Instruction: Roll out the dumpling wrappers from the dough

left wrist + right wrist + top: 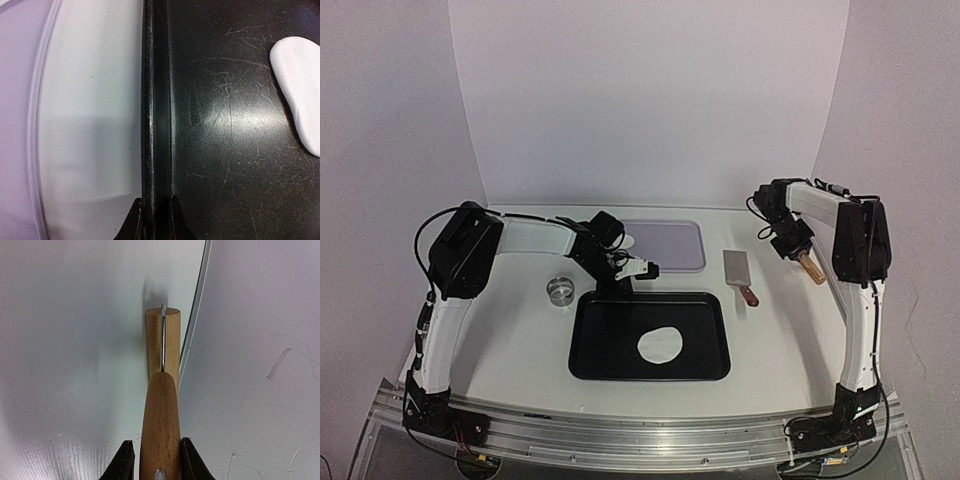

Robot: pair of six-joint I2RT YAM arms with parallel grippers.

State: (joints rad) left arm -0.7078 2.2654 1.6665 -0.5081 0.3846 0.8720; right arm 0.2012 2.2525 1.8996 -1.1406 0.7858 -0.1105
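a: dough first, how will it handle?
b: the dough (pixel 660 345) is a flat white patch with an uneven outline. looks soft, light and probably tacky. pinching would likely dent or tear it, so i wouldn't grab it. better to press from above with the roller (pixel 161 405), starting mid-patch and working outward.

a: where is it?
b: lying flat in the black tray (pixel 605 345), a bit right of the tray's centre. the tray sits at the middle of the table's near edge.

a: right hand?
b: the right gripper (pixel 156 460) is closed narrow on the roller's wooden handle, with the roller head sticking out past the fingers. it's by the table's right edge, toward the far right corner. the dough is well apart from it, off toward the near edge and to its left.

a: left hand?
b: the left gripper (pixel 620 284) straddles the black tray's far rim, with one of its fingers (pixel 134 222) on each side. it looks pinched onto the rim, steadying the tray, my read. the dough is near it, inside the tray on the near-edge side, and not touching.

a: other stuff?
b: a lavender tray (pixel 670 262) toward the far edge behind the black one. a scraper (pixel 737 268) to its right. a small round ring (pixel 560 290) left of the black tray.
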